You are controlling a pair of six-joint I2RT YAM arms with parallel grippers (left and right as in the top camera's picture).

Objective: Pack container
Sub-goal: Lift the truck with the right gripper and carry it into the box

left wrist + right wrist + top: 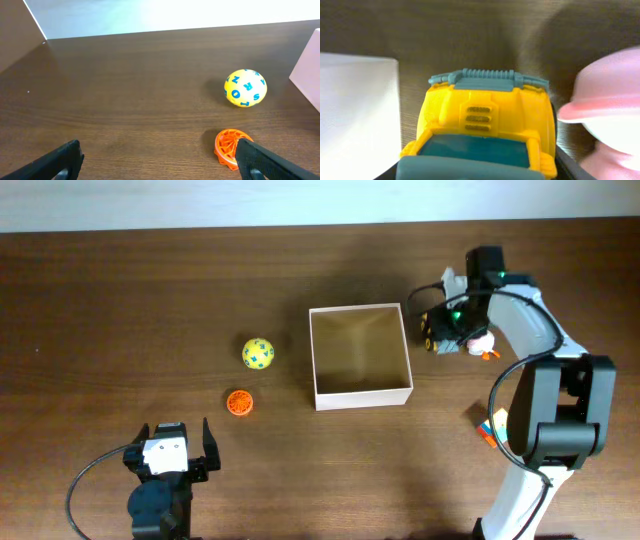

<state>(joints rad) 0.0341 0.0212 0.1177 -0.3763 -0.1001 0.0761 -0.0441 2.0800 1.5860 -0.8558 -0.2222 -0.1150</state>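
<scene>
The container [360, 395], a square shallow box with white walls and a tan inside, stands mid-table with nothing in it. My right gripper [438, 332] is just right of it, shut on a yellow toy truck [485, 120] with teal trim that fills the right wrist view; the box's white wall [355, 110] is to its left. My left gripper [175, 438] is open and empty at the front left. An orange lattice ball [227, 145] lies just beyond its right finger. A yellow ball with blue letters [245, 88] lies farther off.
A pink and white toy [482, 343] sits right beside the truck, also in the right wrist view [610, 100]. A multicoloured cube [490, 427] lies by the right arm's base. The yellow ball [258, 352] and orange ball [239, 402] lie left of the container.
</scene>
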